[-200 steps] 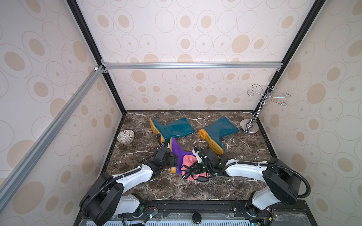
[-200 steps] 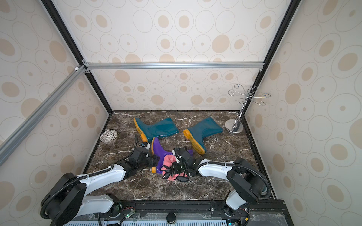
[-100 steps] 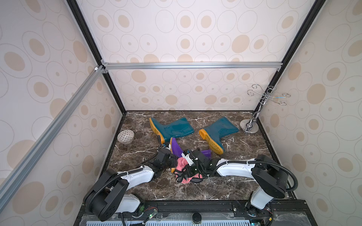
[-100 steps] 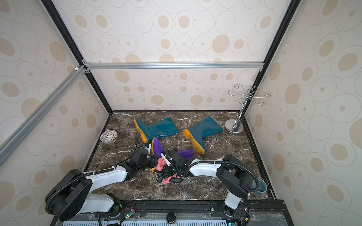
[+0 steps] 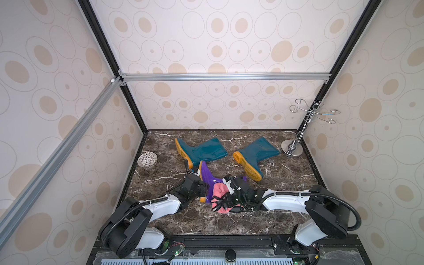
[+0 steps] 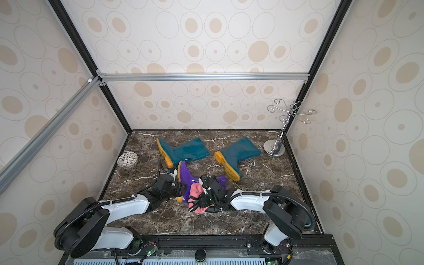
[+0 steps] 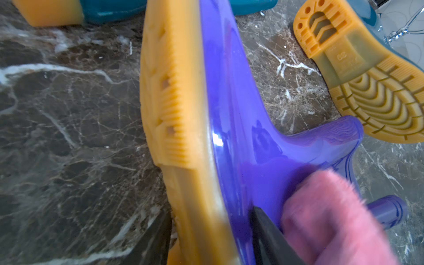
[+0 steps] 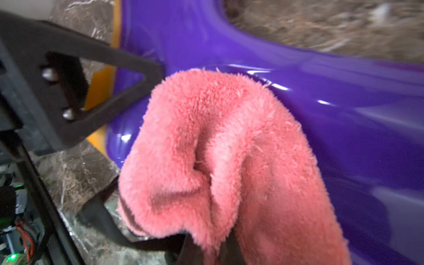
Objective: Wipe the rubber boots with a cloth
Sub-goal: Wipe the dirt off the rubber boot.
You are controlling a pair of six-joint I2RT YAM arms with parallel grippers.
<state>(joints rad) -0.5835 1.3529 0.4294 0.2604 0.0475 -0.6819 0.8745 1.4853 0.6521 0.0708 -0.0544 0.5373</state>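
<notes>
Wiping under way: right tool [image 5: 223,203] pinches pink cloth [image 5: 218,190] against purple boot [image 5: 207,175], which left tool [image 5: 203,193] clamps at the heel. Teal boots [image 5: 203,150] beyond it judged outstanding.

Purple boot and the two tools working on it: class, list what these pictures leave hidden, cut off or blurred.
- Purple boot, both top views: its middle lies under the cloth and the right tool.
- Left tool, left wrist view: fingers cut off by the picture's edge; grip unclear.
- Right wrist view: the right tool's fingertips are buried in cloth.
- Teal boot, left wrist view: sole stamp too faint to read.
</notes>
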